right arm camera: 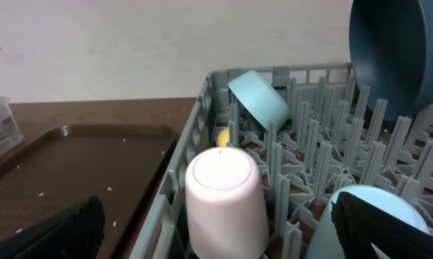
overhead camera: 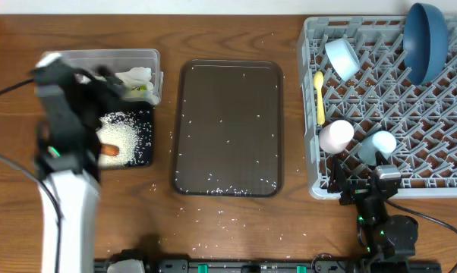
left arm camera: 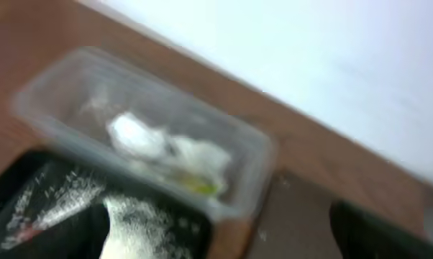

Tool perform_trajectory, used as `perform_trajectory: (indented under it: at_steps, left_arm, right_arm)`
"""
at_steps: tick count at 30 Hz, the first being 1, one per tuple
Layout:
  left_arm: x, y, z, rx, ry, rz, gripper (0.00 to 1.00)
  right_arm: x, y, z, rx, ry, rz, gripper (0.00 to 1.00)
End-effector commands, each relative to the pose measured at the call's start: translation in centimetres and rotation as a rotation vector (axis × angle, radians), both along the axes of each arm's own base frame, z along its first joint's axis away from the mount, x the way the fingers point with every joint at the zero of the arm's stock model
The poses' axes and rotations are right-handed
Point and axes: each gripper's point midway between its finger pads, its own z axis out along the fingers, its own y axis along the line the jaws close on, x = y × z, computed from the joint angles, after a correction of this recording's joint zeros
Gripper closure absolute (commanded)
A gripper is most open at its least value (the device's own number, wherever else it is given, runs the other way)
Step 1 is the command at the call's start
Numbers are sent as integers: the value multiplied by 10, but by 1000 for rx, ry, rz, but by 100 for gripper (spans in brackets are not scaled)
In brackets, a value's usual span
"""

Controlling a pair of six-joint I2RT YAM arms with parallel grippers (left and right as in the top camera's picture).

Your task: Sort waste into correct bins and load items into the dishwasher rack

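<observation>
The clear tub [overhead camera: 146,55] at the back left holds white napkins [overhead camera: 134,76] and a yellow-green wrapper [overhead camera: 143,89]; it also shows blurred in the left wrist view [left arm camera: 65,79]. In front of it the black tray [overhead camera: 141,148] holds a rice pile [overhead camera: 122,130] and an orange carrot [overhead camera: 109,149]. My left gripper [overhead camera: 107,85] is motion-blurred above the tub and tray; its jaws are wide open. The grey rack [overhead camera: 312,114] holds the dark blue dish [overhead camera: 426,42], bowl [overhead camera: 341,59], yellow spoon [overhead camera: 319,97], pink cup [overhead camera: 336,136] and light blue cup [overhead camera: 380,142]. My right gripper [overhead camera: 365,178] is open and empty at the rack's front edge, facing the pink cup [right arm camera: 224,194].
A dark brown serving tray [overhead camera: 228,129] with scattered rice grains lies between the bins and the rack. Loose grains [overhead camera: 213,220] dot the table in front of it. The rack's wall [right arm camera: 195,144] stands just before my right gripper.
</observation>
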Motion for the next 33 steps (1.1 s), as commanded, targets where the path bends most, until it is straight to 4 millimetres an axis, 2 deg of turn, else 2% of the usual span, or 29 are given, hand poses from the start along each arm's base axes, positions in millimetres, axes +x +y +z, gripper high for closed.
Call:
perform_trajectory:
  at_steps: [1,7,12,20,27,33]
  left_arm:
    - [-29,-18,-15,218,-48,-138,0]
    - [-83,-22,-64,203,-178,-115,0]
    - [-108,-25,-95,210,-234,-116,0]
    - [-120,-31,-120,213,-302,-134,0]
    - [-123,-37,-143,210,-255,-162,0]
    - [-124,-38,-135,211,-297,-162,0]
  right_arm:
    - [-1,3,0,12,-1,14,1]
    - [-1,3,0,12,-1,14,1]
    - [-1,3,0,12,0,14,1]
    - [-1,3,0,12,0,14,1]
    - [-1,3,0,12,0,14,1]
    - [-1,3,0,12,0,14,1]
